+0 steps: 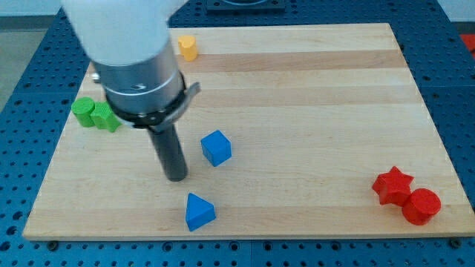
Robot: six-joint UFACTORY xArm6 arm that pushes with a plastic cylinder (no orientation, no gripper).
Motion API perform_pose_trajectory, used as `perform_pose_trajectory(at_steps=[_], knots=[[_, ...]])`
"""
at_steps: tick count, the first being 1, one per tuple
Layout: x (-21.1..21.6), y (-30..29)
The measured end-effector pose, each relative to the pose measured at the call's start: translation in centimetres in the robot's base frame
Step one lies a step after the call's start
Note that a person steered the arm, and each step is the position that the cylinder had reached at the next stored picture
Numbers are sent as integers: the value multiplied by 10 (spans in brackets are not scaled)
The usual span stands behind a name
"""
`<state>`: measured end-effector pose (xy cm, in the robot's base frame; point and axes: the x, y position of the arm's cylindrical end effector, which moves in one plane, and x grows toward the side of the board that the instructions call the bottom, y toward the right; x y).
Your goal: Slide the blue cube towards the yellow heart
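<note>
The blue cube (pixel 216 147) sits on the wooden board a little left of the view's middle. My tip (pixel 177 178) rests on the board just to the cube's lower left, a short gap away from it. A yellow block (pixel 187 47) stands near the board's top edge, above the cube; its shape is partly hidden by the arm and I cannot tell if it is the heart. A blue triangular block (pixel 199 211) lies below my tip, near the board's bottom edge.
Two green blocks (pixel 96 114) sit at the board's left edge, partly behind the arm. A red star (pixel 392 185) and a red cylinder (pixel 421 206) sit at the bottom right. The arm's wide body (pixel 133 59) covers the upper left.
</note>
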<state>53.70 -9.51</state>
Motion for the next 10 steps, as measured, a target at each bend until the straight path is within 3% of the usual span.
perform_pose_trajectory(at_steps=[2,10], knots=[[-21,64],[-165,68]])
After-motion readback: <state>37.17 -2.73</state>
